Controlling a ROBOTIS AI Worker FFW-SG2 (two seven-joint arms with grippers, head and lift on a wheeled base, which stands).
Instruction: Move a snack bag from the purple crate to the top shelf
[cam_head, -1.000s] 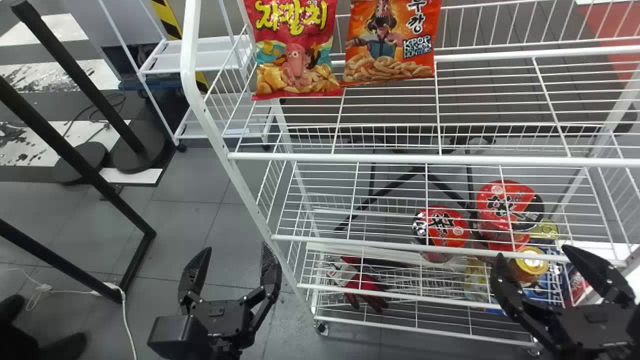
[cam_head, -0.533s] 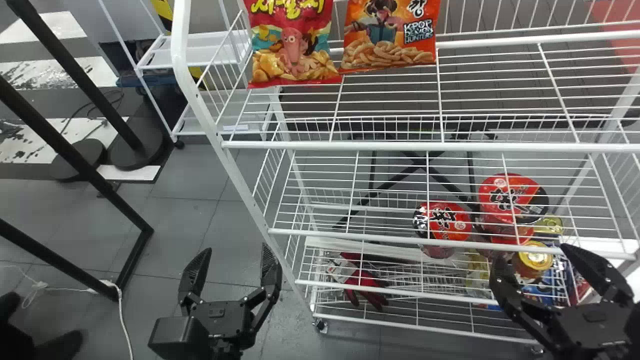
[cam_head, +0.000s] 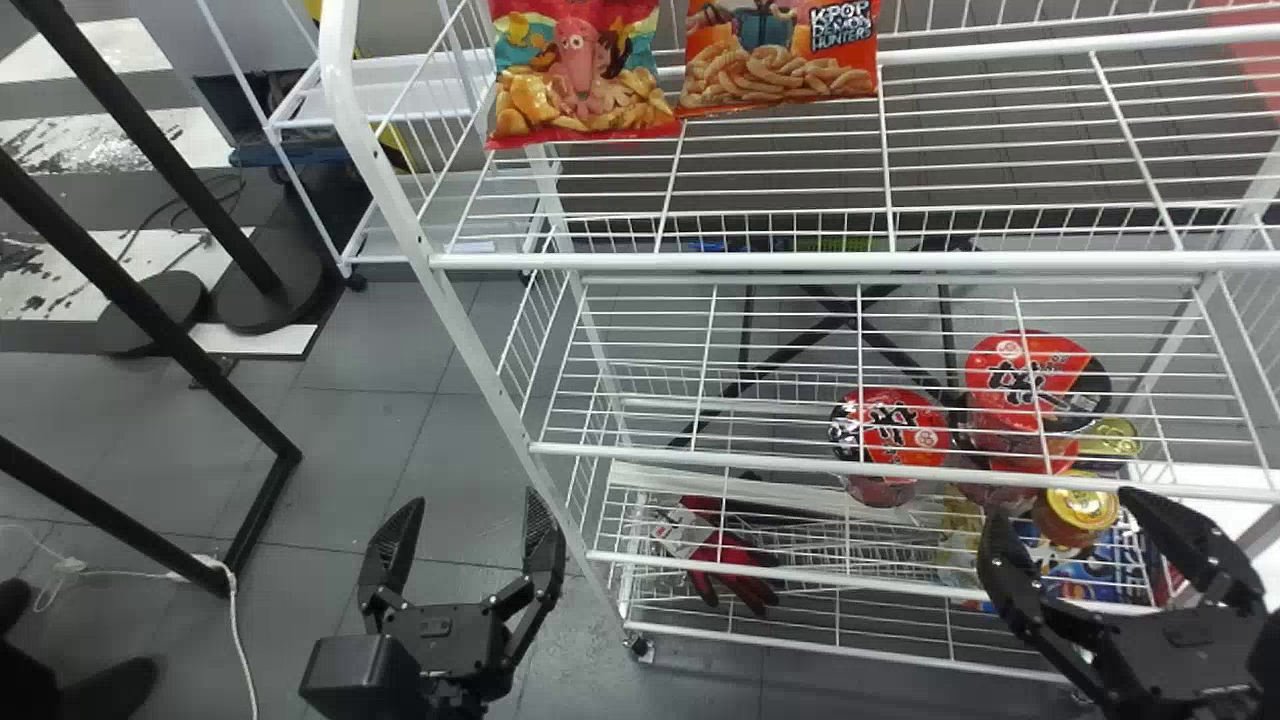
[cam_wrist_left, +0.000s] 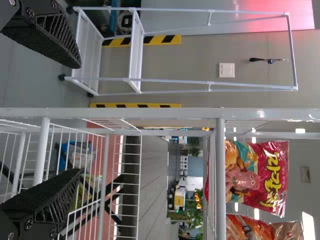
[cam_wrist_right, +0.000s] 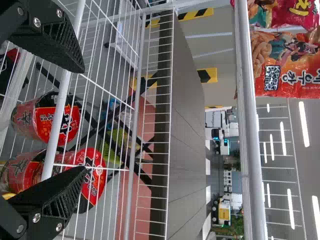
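L gripper (cam_head: 467, 497), R gripper (cam_head: 1065, 503): both spread, empty. Snack bags (cam_head: 580, 75), qty 2: on top shelf (cam_wrist_left: 220, 170). Step: prob. pre-pick; next, R gripper to purple crate.

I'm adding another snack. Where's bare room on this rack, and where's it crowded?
On the top shelf: right of the orange bag, and between the red bag and front rail. Crowded: lower right, where red cups and cans cluster.
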